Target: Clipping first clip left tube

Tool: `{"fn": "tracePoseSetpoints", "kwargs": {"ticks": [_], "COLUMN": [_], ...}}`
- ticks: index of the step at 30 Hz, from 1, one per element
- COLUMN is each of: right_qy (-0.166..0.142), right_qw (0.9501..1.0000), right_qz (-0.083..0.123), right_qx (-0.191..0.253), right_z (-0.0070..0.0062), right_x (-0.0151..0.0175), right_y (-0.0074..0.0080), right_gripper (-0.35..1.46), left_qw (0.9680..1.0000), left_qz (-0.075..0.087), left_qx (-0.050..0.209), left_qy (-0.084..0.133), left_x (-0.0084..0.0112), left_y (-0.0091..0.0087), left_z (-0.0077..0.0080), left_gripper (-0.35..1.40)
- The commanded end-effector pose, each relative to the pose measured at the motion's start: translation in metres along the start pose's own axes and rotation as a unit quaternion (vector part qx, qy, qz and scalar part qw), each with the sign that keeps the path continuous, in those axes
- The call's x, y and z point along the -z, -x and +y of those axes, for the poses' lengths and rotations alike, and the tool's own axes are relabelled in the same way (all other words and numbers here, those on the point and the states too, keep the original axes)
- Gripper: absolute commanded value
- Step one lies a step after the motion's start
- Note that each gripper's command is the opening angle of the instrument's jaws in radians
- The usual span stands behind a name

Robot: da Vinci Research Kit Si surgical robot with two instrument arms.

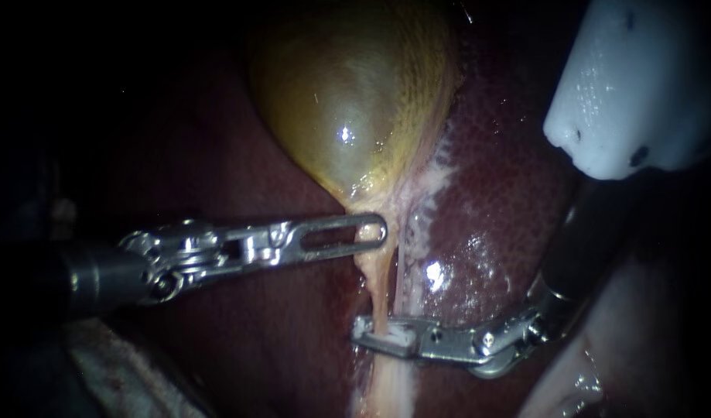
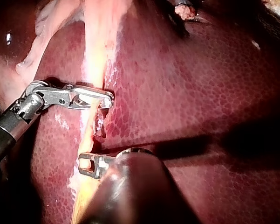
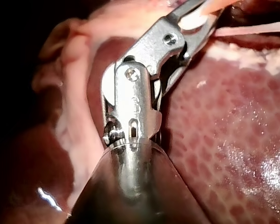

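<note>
**Q:** Where is the left tube?

**A:** The left tube (image 1: 377,298) is the pale cord that runs down from the gallbladder's narrow end, lying on the liver. Partway down it passes between the jaws of my right instrument (image 1: 360,333).

**Q:** And what are those jaws doing?

**A:** They grip a white clip (image 1: 395,337) from both sides. The clip straddles the tube, and my right wrist view shows its white body seated between the two jaws.

**Q:** Your other instrument?

**A:** My left instrument (image 1: 378,231) comes in level, higher up. Its slotted jaws are clenched on the gallbladder (image 1: 347,101) right where it tapers into the tube.

**Q:** What lies around that?

**A:** A thinner strand (image 1: 401,271) runs just beside the tube, on the side of my right shaft. Mottled red liver (image 1: 502,193) lies under everything. A white block (image 1: 641,85) sits on my right shaft.
</note>
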State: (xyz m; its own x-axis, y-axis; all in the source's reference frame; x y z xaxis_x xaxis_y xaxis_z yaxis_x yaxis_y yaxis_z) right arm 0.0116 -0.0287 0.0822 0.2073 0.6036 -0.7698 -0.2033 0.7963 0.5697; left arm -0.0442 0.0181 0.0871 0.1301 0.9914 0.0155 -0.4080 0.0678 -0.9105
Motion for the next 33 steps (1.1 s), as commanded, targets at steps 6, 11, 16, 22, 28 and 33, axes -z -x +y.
{"fn": "tracePoseSetpoints", "kwargs": {"ticks": [6, 11, 16, 22, 28, 33], "right_qy": [-0.001, -0.001, -0.001, -0.001, -0.001, -0.001], "right_qw": [1.0, 1.0, 1.0, 1.0, 1.0, 1.0], "right_qz": [0.0, 0.0, -0.001, -0.001, -0.001, -0.001], "right_qx": [0.001, 0.001, 0.001, 0.001, 0.001, 0.001], "right_z": [0.0001, 0.0001, 0.0001, 0.0001, 0.0001, 0.0001], "right_x": [0.0002, 0.0002, 0.0003, 0.0003, 0.0003, 0.0003], "right_y": [0.0, 0.0, 0.0, 0.0, 0.0, 0.0], "right_gripper": [-0.34, -0.35, -0.35, -0.35, -0.35, -0.35], "left_qw": [1.0, 1.0, 1.0, 1.0, 1.0, 1.0], "left_qz": [-0.001, -0.001, -0.001, -0.001, -0.001, -0.001], "left_qx": [0.0, 0.0, 0.0, 0.0, 0.0, 0.0], "left_qy": [-0.001, -0.001, -0.001, -0.001, -0.001, -0.001], "left_x": [0.0, 0.0, 0.0, 0.0, 0.0, 0.0], "left_y": [0.0, 0.0, 0.0, 0.0, 0.0, 0.0], "left_z": [0.0, 0.0, 0.0, 0.0, 0.0, 0.0], "left_gripper": [-0.35, -0.35, -0.35, -0.35, -0.35, -0.35]}}
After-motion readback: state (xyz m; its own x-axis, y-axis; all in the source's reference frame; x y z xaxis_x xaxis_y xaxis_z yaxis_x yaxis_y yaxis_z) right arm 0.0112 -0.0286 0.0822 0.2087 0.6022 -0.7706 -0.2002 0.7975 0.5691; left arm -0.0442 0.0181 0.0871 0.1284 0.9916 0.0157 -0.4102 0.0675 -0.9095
